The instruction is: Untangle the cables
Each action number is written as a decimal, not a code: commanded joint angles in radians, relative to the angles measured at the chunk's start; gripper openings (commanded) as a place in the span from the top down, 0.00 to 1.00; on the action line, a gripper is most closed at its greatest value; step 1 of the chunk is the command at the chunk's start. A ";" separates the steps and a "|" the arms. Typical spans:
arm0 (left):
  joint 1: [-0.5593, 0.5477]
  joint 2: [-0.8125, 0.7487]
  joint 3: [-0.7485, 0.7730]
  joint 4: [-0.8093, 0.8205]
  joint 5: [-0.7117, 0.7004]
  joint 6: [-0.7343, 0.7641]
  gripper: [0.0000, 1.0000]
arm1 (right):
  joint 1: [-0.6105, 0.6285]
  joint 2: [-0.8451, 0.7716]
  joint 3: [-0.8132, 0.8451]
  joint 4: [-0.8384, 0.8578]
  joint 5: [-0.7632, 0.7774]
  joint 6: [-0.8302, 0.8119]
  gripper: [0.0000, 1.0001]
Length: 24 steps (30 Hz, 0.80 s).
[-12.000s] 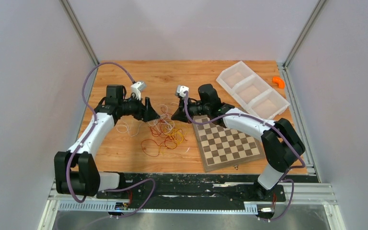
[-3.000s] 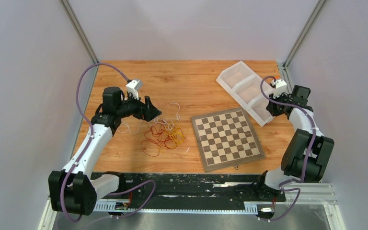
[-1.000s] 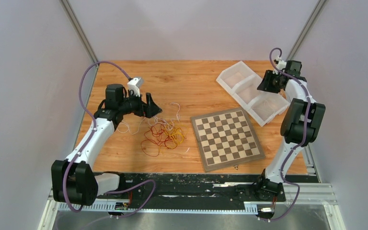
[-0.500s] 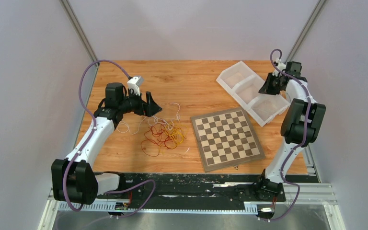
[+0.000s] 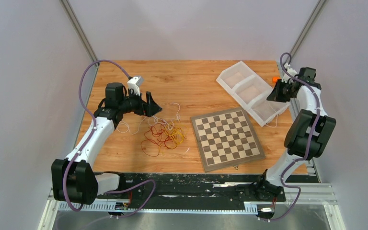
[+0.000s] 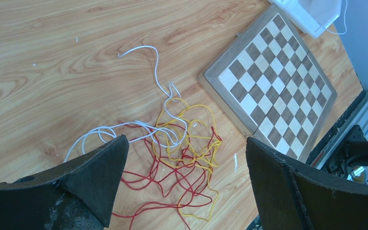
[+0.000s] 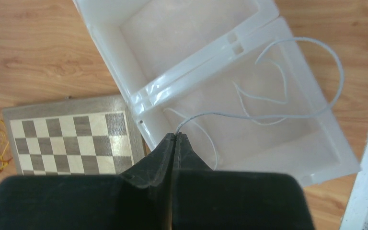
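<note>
Right of the chessboard (image 5: 227,138), the right pincer (image 7: 174,137) clamps a white cable (image 7: 268,116) over the tray (image 7: 196,72), likely isolating it. Leftward, the left pincer (image 6: 187,143) stands spread above the tangled cables (image 6: 191,160).

Top view: fixed, high behind the near edge, looking down over the whole desk (image 5: 187,81). Left wrist view: close over the left half, tilted toward the right edge — cables (image 6: 187,153), chessboard (image 6: 273,91), one tray (image 6: 309,14) corner. Right wrist view: close above the far right corner, looking down — tray and chessboard corner, shared with both others.
</note>
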 commanded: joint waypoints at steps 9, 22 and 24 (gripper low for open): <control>0.002 -0.024 -0.004 0.031 0.018 -0.005 0.00 | -0.001 0.010 -0.034 -0.271 -0.229 -0.176 1.00; 0.002 0.036 0.062 0.008 0.013 -0.014 0.00 | -0.014 0.336 0.333 -0.269 -0.192 -0.054 1.00; 0.002 0.035 0.063 0.002 0.007 -0.012 0.00 | -0.019 0.354 0.358 -0.269 -0.192 -0.062 1.00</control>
